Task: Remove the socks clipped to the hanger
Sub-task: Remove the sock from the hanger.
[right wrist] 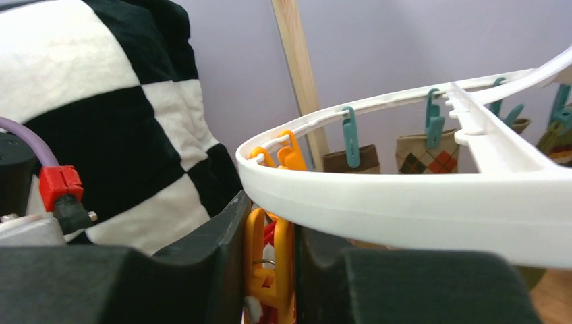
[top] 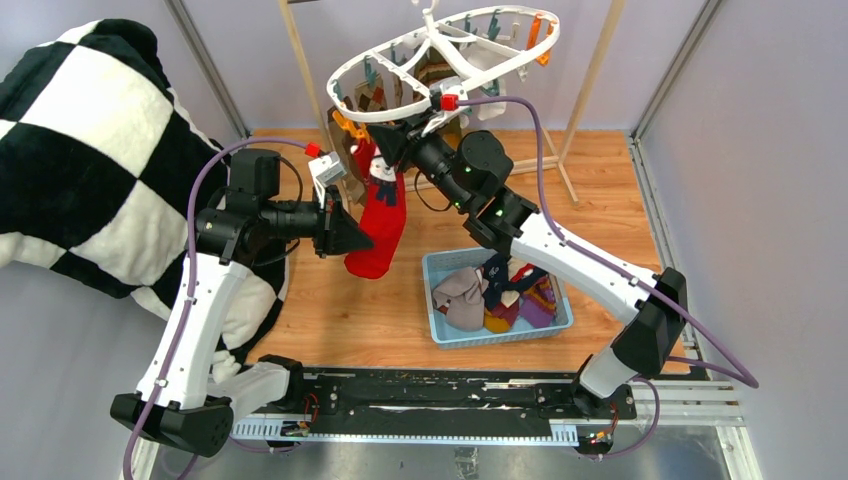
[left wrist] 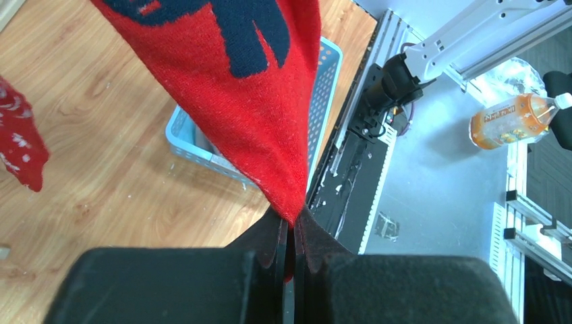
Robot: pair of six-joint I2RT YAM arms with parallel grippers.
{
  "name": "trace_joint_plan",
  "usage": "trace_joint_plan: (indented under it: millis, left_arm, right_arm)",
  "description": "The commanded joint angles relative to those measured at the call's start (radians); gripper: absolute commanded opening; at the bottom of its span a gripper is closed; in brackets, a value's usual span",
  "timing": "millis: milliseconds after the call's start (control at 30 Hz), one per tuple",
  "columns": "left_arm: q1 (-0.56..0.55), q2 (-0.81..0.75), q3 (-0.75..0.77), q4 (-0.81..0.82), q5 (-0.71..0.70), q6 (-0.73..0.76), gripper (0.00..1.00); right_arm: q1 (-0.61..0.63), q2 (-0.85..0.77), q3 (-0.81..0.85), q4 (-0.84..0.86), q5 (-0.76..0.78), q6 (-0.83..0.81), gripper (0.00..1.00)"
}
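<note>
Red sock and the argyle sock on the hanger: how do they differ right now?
The red sock hangs from an orange clip on the hanger's near rim; the argyle sock hangs from a teal clip farther round. The left gripper pinches the red sock's tip and the right gripper squeezes its clip; nothing touches the argyle sock. Both are clipped to the hanger.

Top centre hangs the white oval plastic hanger [top: 440, 60], an orange plastic clip [right wrist: 271, 266] under its rim between the jaws of the right gripper [right wrist: 271, 226]. Below it, a red knitted sock [top: 383, 225], its edge in the jaws of the left gripper [left wrist: 291, 233], hangs left of the blue plastic basket [top: 500, 335].
</note>
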Motion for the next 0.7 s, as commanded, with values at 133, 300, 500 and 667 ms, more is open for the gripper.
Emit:
trace_joint_plan:
  millis: [133, 300, 500, 667]
  left_arm:
    - [-0.009, -0.043, -0.039, -0.003, -0.03, 0.008, 0.0]
    - [-0.009, -0.063, -0.08, -0.004, -0.035, 0.02, 0.0]
    - [-0.009, -0.075, -0.091, -0.003, -0.044, 0.025, 0.0]
    - [-0.009, -0.09, -0.095, -0.004, -0.045, 0.025, 0.0]
  right_arm:
    - [-0.011, -0.033, 0.034, 0.007, -0.062, 0.06, 0.0]
    - [-0.034, -0.041, 0.021, 0.005, -0.144, 0.124, 0.02]
    - [-0.049, -0.075, -0.02, -0.018, -0.155, 0.167, 0.47]
    - [-0.049, -0.148, -0.083, -0.096, -0.174, 0.136, 1.0]
